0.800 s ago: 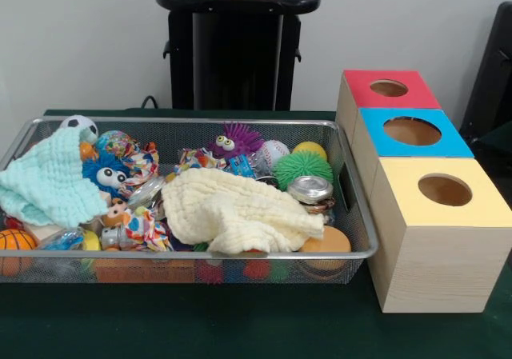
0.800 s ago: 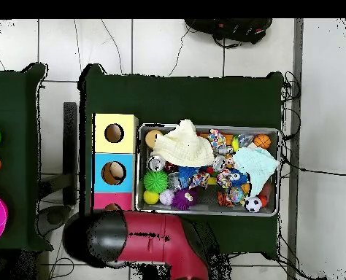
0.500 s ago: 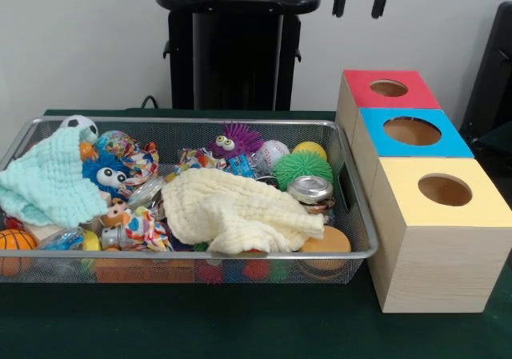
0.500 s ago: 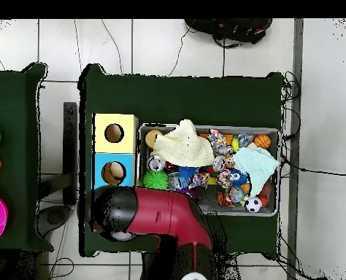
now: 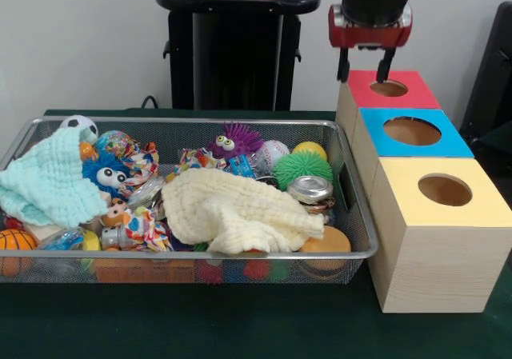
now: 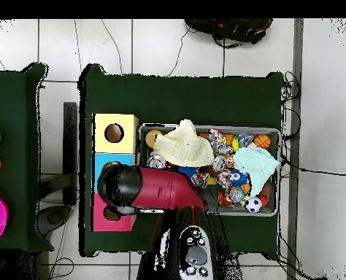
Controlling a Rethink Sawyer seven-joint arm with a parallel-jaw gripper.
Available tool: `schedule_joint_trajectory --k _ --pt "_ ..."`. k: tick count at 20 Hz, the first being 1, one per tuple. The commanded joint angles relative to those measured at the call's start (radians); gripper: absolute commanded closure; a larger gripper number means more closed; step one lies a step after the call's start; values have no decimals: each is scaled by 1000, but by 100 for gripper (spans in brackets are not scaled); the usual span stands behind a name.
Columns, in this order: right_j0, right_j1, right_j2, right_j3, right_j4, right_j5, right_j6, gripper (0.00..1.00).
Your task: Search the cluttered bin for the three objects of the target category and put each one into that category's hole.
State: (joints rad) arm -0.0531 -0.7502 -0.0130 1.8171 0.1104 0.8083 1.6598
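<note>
My claw (image 5: 364, 75) hangs spread and empty at upper right, above the red box (image 5: 390, 89) — I should swing left over the bin (image 5: 352, 215) and peel the yellow cloth (image 5: 240, 211) aside first.

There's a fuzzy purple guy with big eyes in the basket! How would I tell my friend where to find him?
Start at the wire mesh bin full of toys and look along its back wall, near the middle. The purple spiky monster sits there, left of a white baseball and a green spiky ball. He is the only purple toy with googly eyes; the other big-eyed monster is blue.
</note>
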Motion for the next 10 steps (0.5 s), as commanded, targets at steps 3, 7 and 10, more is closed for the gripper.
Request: schedule_joint_trajectory --k 3,7,10 --pt "-137 133 178 -16 69 -86 9 0" --pt "-205 149 231 24 81 -117 -13 0" --pt "-252 164 270 51 83 -144 -26 0"
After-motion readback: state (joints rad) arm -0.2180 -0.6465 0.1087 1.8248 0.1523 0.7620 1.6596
